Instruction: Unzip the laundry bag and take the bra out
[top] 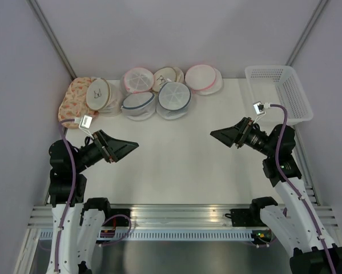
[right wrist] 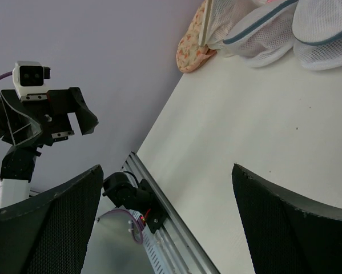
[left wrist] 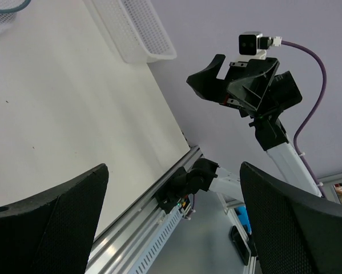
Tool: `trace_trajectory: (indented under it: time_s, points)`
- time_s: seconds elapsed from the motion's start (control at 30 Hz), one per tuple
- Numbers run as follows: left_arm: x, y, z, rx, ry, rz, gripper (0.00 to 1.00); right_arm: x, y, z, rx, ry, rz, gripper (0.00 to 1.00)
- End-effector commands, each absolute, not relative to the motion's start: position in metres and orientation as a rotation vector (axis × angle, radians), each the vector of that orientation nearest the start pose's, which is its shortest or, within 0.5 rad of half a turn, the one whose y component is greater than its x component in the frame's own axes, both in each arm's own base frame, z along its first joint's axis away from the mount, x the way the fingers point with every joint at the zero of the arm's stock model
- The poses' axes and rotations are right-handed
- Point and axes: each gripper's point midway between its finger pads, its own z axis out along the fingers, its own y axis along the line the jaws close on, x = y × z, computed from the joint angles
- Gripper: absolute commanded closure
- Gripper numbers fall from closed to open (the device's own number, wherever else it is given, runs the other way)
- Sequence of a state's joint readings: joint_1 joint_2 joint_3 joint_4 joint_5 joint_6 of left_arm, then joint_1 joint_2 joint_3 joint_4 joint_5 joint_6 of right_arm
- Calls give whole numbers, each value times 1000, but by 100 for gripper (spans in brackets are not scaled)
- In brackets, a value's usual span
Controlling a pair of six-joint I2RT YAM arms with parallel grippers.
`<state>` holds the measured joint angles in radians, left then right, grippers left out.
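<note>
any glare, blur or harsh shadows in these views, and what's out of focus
Top external: even, soft light, only faint shadows on the table, a mild sheen on the metal base plate. Left wrist: the left fingers loom dark and slightly soft; the right gripper is crisp. Right wrist: the right fingers likewise dark, the mesh bags sharp, no glare.

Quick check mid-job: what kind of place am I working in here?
Probably a lab test cell, not a home: a white table closed in by plain walls, arms bolted to an aluminium rail, and mesh wash bags lined up by a white basket like props.
</note>
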<state>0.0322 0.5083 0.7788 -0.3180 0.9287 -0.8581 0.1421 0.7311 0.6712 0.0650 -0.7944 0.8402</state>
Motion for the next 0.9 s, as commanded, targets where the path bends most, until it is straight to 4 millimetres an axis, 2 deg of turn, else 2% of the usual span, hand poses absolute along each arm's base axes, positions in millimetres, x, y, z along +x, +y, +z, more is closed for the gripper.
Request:
trace_trajectory:
  time_s: [0.0,0.03,0.23,0.33,0.37,0.4,0.43,0.47,0.5,0.53,0.57,0.67,0.7,0.73,0.77,0.8,0.83,0.87]
  points:
    - [165,-151,333,30,1762,-1303,0,232,181,304,-61,1735,1360,2]
    - [164,-152,333,40,1763,-1306,0,235,181,304,-57,1730,1363,2]
    - [164,-154,316,30,1804,-1337,0,269,182,271,36,1839,1309,2]
    - [164,-154,307,10,1822,-1349,0,296,187,252,82,1913,1225,2]
    - [164,-154,305,7,1826,-1350,0,304,190,258,81,1905,1206,2]
    - [164,-154,304,1,1829,-1354,0,315,189,254,111,1910,1158,2]
    - [164,-155,303,-2,1832,-1358,0,324,197,240,106,1956,1133,2]
    - [164,-155,303,-7,1835,-1361,0,335,200,248,109,1943,1108,2]
    - [164,-155,304,-4,1832,-1362,0,345,201,245,124,1949,1074,2]
    - [163,-155,304,-1,1831,-1365,0,354,210,228,125,1997,1046,2]
    - [163,-155,306,3,1828,-1365,0,364,215,235,121,1987,1030,2]
    - [161,-156,304,0,1838,-1380,0,397,226,222,175,2020,959,2]
    - [161,-156,304,-1,1839,-1383,0,405,224,214,214,2046,914,2]
    - [161,-157,302,-8,1845,-1389,0,423,225,210,260,2044,852,2]
    - [161,-157,302,-9,1844,-1390,0,430,223,203,296,2060,809,2]
    - [161,-157,300,-13,1851,-1395,0,441,229,201,316,2059,790,2]
    - [160,-157,299,-13,1852,-1398,0,449,220,192,410,2070,716,2]
    - [160,-157,299,-15,1854,-1399,0,454,219,188,463,2068,697,2]
